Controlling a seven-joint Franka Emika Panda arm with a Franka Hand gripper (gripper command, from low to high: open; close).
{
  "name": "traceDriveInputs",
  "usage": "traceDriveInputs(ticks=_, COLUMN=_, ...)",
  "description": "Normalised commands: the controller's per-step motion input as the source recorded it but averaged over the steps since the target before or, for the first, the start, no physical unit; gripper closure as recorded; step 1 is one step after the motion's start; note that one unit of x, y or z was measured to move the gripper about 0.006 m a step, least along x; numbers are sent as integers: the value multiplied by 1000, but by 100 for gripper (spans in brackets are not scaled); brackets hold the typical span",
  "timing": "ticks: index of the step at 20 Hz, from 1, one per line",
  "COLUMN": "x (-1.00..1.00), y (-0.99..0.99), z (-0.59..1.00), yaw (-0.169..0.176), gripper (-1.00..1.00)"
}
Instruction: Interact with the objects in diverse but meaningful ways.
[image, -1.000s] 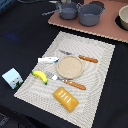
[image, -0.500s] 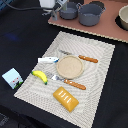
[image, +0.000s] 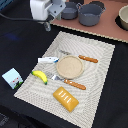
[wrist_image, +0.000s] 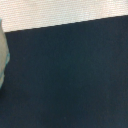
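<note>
Hand (image: 47, 23) hangs at the top of the exterior view, left of centre, over the dark tabletop (image: 20, 45) just off the far corner of the woven placemat (image: 95, 60); fingers blurred, can't tell if parted or closed, nothing seen in them. Wrist view shows only dark surface, a pale strip, and a pale rounded edge w/ a teal tint at one side, can't identify it.

Just beside the hand, on the brown surface behind: small grey pot, then the large grey two-handled pot (image: 91, 14).

On the placemat: white-and-blue tube (image: 48, 60) touching or nearly touching the round tan plate (image: 70, 66). Orange-handled knife (image: 88, 59) on the plate's far side, orange-handled fork (image: 70, 82) on its near side. Yellow banana (image: 39, 76) at the mat's edge on the exterior view's left. Yellow-orange rectangular slab (image: 66, 99) at the near end.

Pale blue carton (image: 12, 78) stands off the mat on the tabletop, near the banana.
</note>
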Motion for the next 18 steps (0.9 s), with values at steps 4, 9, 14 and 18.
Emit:
traceDriveInputs(ticks=4, x=219, y=-722, z=-60, yaw=23, gripper=-100)
traceDriveInputs(ticks=9, x=307, y=-634, z=-69, yaw=61, gripper=-100)
traceDriveInputs(ticks=14, x=417, y=-621, z=-2, yaw=66, gripper=-100)
traceDriveInputs(ticks=18, x=472, y=-611, z=-45, yaw=47, gripper=-100)
